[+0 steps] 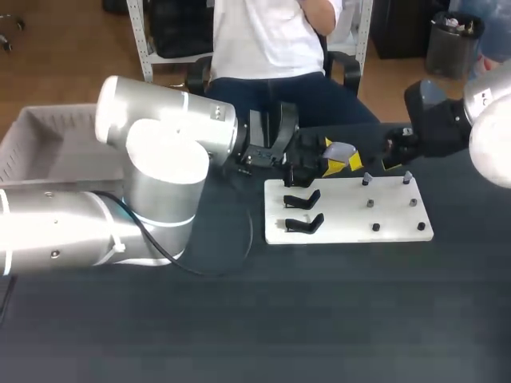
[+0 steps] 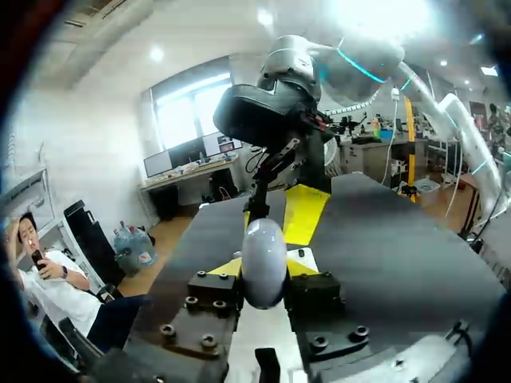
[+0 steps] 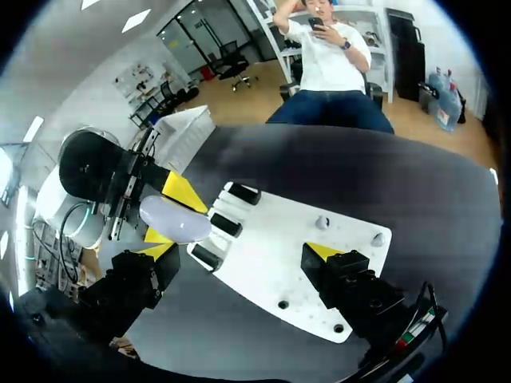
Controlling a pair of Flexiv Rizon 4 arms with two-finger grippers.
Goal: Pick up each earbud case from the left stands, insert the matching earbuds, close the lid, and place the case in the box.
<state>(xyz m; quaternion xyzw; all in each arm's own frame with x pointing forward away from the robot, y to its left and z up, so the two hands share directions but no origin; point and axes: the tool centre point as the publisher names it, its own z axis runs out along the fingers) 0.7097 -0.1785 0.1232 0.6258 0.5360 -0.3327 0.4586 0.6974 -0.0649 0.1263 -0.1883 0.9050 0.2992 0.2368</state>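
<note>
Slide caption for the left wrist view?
Left gripper grips a pale oval earbud case near the white stand board.

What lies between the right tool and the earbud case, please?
In the head view, hardly any gap separates the right tool from the earbud case.

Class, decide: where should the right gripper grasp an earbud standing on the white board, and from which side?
Probably its rounded grey top, from straight above: the earbud stands upright on the white board, with free space either side.
</note>
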